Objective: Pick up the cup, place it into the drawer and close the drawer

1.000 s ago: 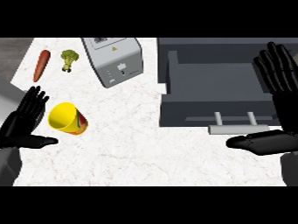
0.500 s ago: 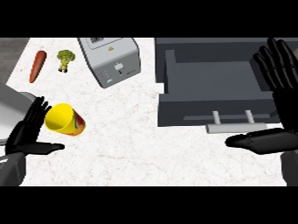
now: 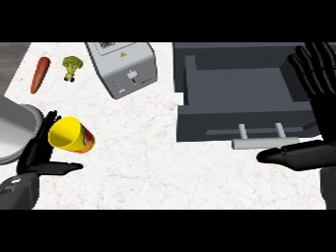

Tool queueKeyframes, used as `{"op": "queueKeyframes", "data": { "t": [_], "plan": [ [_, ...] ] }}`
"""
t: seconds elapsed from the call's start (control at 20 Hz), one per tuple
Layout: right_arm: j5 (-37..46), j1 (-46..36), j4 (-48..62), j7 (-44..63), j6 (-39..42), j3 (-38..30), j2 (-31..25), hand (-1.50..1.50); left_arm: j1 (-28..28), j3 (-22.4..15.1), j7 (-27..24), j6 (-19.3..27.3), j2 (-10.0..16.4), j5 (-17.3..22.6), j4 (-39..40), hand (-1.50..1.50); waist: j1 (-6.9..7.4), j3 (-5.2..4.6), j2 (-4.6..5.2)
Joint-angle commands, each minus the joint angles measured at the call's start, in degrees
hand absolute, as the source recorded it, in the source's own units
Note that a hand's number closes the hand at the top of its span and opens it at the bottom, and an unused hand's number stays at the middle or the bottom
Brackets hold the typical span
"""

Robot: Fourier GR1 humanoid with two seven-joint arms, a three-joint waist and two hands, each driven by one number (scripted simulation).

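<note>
1 yellow cup (image 3: 70, 138) stands upright at the table's (image 3: 163, 162) left side, mouth up, beside the left hand (image 3: 34, 153), by far the nearer, its unclenched fingers straight just behind it. The open drawer (image 3: 228, 118) waits well to the right, beside the resting, released right hand (image 3: 334, 118).

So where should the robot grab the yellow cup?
Probably round its side wall, below the rim, coming from the left. The cup is round and upright, mouth showing, and the left hand is open right beside that side.
</note>
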Motion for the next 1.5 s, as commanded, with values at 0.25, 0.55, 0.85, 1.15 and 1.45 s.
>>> {"op": "queueKeyframes", "data": {
  "t": [0.25,0.55,0.85,1.15,1.45],
  "plan": [
    [-0.2,-0.4,2.0,-0.6,0.9,-0.9,-0.9,-1.50,-2.2,0.1,-4.9,-5.2,1.2,-0.6,2.0,-1.50,-0.19,-0.02,0.13],
    [-2.3,-0.2,1.0,-0.4,1.8,-2.2,-1.6,-1.50,-0.9,-0.4,-8.0,-4.9,-0.9,-1.4,2.3,-1.50,-0.78,-0.08,0.27],
    [0.6,0.1,1.9,-1.7,1.2,-0.2,-0.7,-1.50,-3.7,-0.3,-5.3,-14.5,-3.1,0.0,1.6,1.50,-0.48,-0.10,0.30],
    [0.4,-0.7,2.4,-0.5,0.4,-0.2,-0.2,-1.50,-1.7,-0.2,-15.6,4.9,-5.0,-1.7,-3.3,1.50,0.18,0.00,0.12],
    [-0.9,0.4,-0.1,0.1,0.9,-1.8,-1.3,-1.50,-1.5,3.4,-19.3,7.1,-8.3,1.6,-3.8,1.50,0.21,0.06,-0.25]
  ]
}}
